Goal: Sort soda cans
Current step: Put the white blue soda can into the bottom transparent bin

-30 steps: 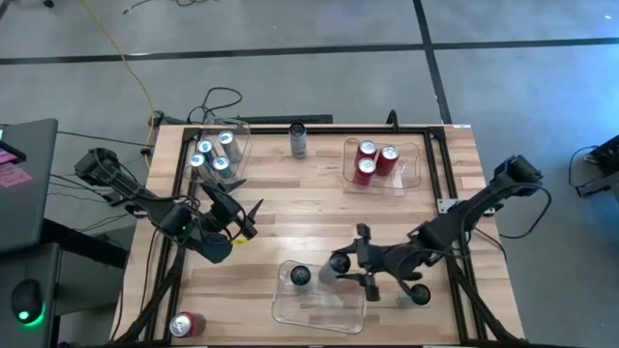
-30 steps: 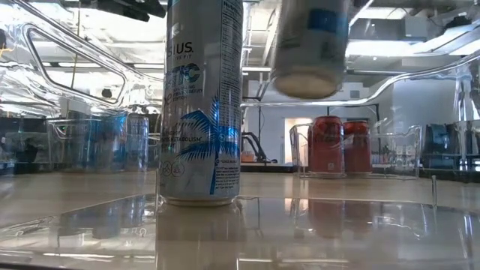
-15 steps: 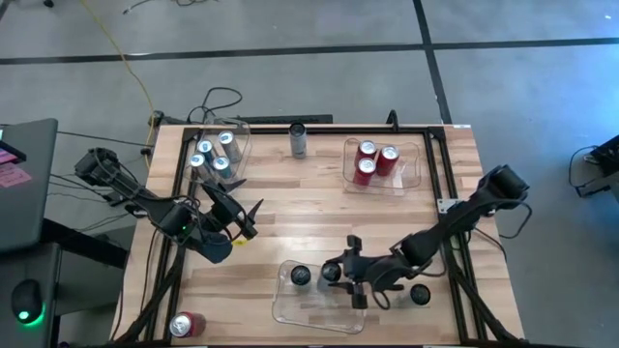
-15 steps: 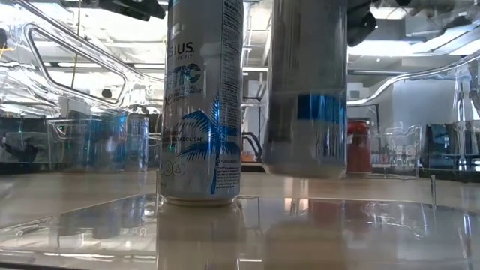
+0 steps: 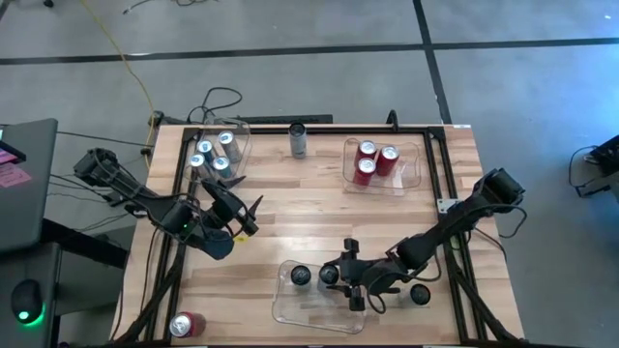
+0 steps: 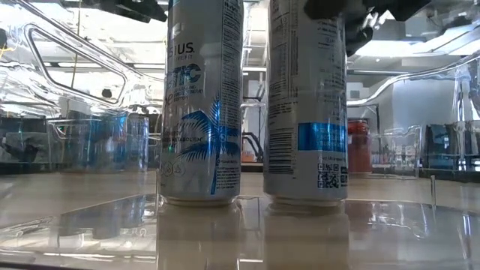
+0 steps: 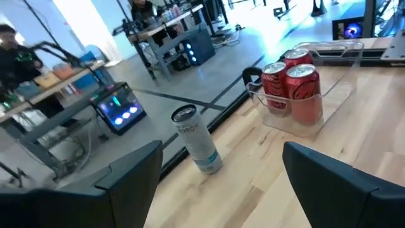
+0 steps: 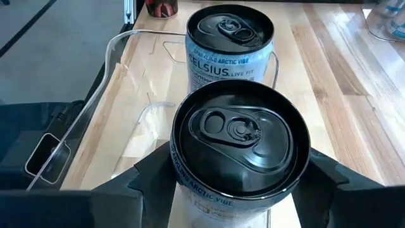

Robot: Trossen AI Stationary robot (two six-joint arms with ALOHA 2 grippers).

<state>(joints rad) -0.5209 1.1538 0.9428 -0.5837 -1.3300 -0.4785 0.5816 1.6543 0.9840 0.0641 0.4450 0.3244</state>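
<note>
Second dark can (image 5: 330, 275) now set down upright inside the clear bin (image 5: 290, 307) at the near edge of the table, just beside the first dark can (image 5: 301, 276); a second ago carried in the air above the bin, half a second ago lowered to just above the floor, now base flat on the plastic in the low view (image 6: 306, 105). Right gripper (image 5: 344, 275) around it, fingers (image 8: 152, 174) flanking the body and beginning to ease outward; full let-go not yet evident. Judged: second dark can placed, third dark can (image 5: 419, 294) on bare wood near the right arm, fourth (image 5: 298, 139) upright at the far edge between the far bins. Left gripper (image 5: 244, 210) hovering over the left-centre of the table, jaws spread wide, empty, unchanged over the last second. Silver-blue cans (image 5: 215, 153) grouped in the far-left bin, red cans (image 5: 371, 159) in the far-right bin; one red can (image 5: 186, 324) standing at the near-left corner. Cans: thin smooth metal cylinders, glossy print, recessed lids with pull tabs. Bins: thin transparent plastic, rounded corners, reflective. Table (image 5: 290, 208): pale planked wood, matte.
</note>
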